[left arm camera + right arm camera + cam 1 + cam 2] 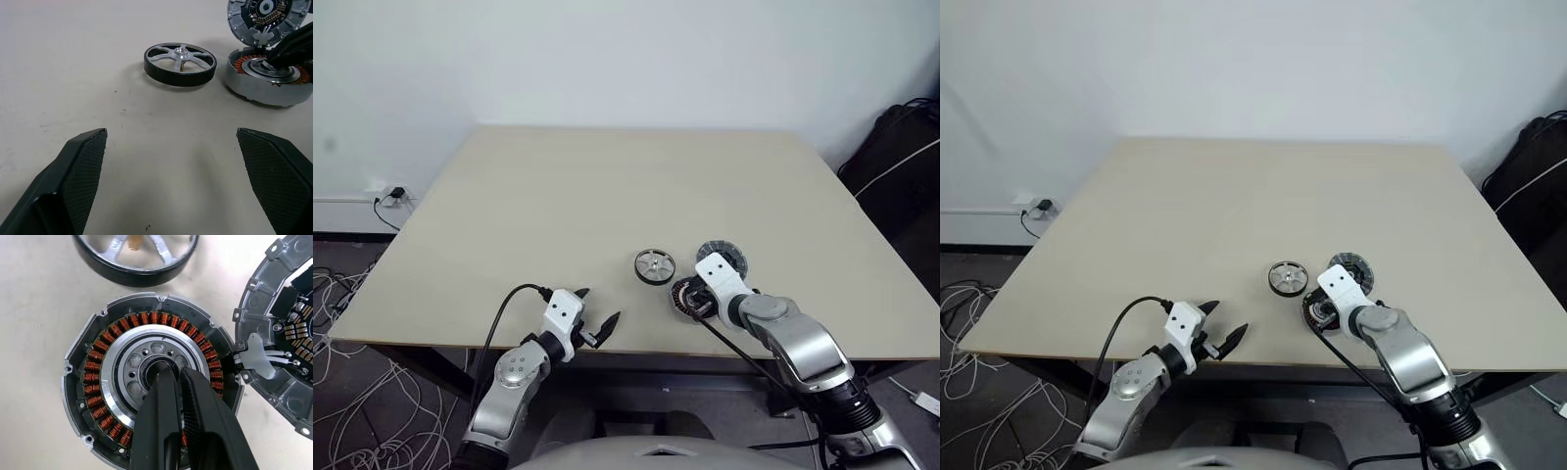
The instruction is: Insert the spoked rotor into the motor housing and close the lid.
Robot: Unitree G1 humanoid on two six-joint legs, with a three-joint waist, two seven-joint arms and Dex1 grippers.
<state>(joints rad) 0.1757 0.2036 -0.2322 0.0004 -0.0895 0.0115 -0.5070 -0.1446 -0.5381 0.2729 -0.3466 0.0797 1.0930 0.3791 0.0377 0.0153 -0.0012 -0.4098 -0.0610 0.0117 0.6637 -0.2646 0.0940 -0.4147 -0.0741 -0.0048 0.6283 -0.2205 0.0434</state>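
The spoked rotor (654, 265), a silver wheel with a dark rim, lies flat on the table. Just to its right sits the motor housing (98, 377), its ring of copper windings facing up. The lid (283, 333) stands open, tilted on edge, beside the housing with its inner face toward my left gripper, joined to it by short white wires. My right gripper (172, 376) is shut, pointing down, with its tips at the hole in the housing's silvery centre and nothing between the fingers. My left gripper (171, 134) is open and empty near the table's front edge, pointing toward the rotor (180, 63) from a short way off.
The beige table (607, 196) stretches wide and bare behind and to the left of the parts. The front edge runs just under the left gripper (597, 306). Cables lie on the floor at the left, and a dark bag stands at the far right.
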